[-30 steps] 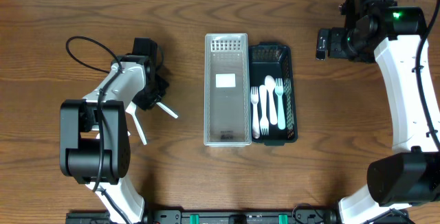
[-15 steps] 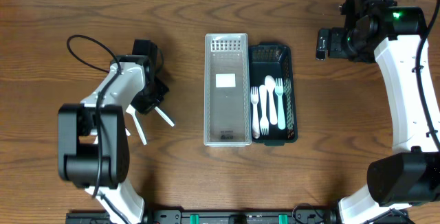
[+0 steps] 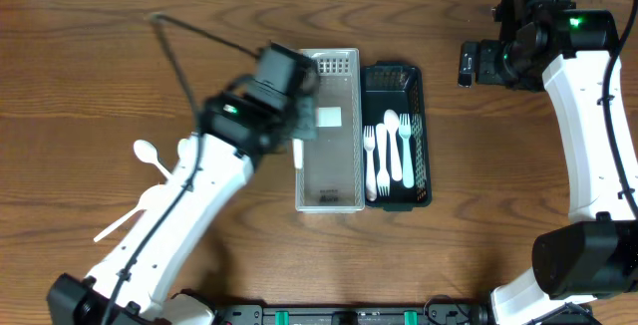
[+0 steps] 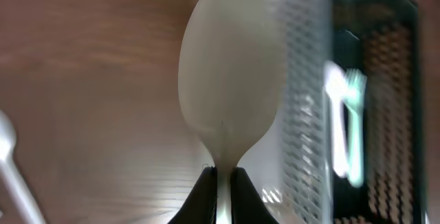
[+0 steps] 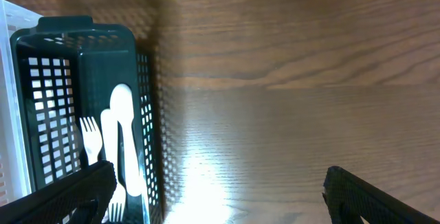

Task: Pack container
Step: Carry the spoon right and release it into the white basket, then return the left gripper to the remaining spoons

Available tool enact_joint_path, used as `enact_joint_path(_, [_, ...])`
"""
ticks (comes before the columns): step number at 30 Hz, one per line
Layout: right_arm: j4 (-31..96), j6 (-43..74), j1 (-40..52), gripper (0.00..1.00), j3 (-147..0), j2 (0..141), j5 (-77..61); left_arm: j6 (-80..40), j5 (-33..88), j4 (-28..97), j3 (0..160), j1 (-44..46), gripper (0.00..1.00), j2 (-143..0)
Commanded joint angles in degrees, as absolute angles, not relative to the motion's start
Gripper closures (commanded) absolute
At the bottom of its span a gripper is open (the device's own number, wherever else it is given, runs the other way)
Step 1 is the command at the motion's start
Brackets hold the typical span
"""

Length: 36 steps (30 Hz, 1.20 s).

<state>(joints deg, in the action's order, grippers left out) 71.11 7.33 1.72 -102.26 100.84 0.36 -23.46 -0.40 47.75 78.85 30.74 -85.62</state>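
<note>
At the left wall of the clear tray (image 3: pixel 329 200) I have the left gripper (image 4: pixel 221 183), and its jaws are closed tight on the thin neck of a white spoon (image 4: pixel 230 93). The bowl of the spoon sticks out forward, beyond the fingertips. From overhead the spoon lies about parallel to the long side of the tray, over the left rim or just outside it; I cannot tell which. In the left wrist view the mesh wall of the tray stands just to the right of the bowl. So the tray lies to the right of the hand, and I judge the next move is a small sideways shift over the rim before I let go.

The dark basket (image 3: pixel 419 96) touches the tray on its far side and already holds forks and spoons (image 3: pixel 391 151), all lying lengthwise. If the spoon belongs there, the reach is longer, across the whole tray.

The right gripper (image 5: pixel 220 200) hangs near the top right corner of the dark basket, with jaws wide apart and nothing between them. It is well apart from the spoon.

On the table (image 3: pixel 80 66), well to the left, lie a second spoon (image 3: pixel 148 154) and another white utensil (image 3: pixel 122 225), whose type I cannot tell.
</note>
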Motion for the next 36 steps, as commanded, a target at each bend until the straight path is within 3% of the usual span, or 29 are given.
enact_joint_path(1, [71.16, 6.76, 1.45, 0.01, -101.89, 100.47, -0.08, -18.13, -2.22, 46.52, 79.09, 35.33, 0.94, -88.40])
enact_joint_path(14, [71.20, 6.79, 1.45, 0.01, -101.89, 100.47, -0.10, -18.02, -2.15, 44.88, 79.09, 38.39, 0.94, -107.04])
enact_joint_path(16, [71.20, 6.79, 1.45, 0.01, -101.89, 100.47, -0.10, -18.02, -2.17, 44.88, 79.11, 38.39, 0.83, -107.53])
enact_joint_path(20, [71.18, 6.76, 1.45, 0.01, -101.89, 100.47, -0.10, -16.25, -2.17, 45.10, 80.20, 38.39, 0.51, -105.25])
enact_joint_path(29, [71.40, 6.76, 1.45, 0.01, -101.89, 100.47, -0.08, -12.88, -9.80, 56.45, 84.14, 35.51, 0.35, -87.61])
enact_joint_path(36, [71.40, 6.76, 1.45, 0.01, -101.89, 100.47, -0.08, -22.70, -14.13, 66.46, 82.81, 19.68, 0.34, -72.05])
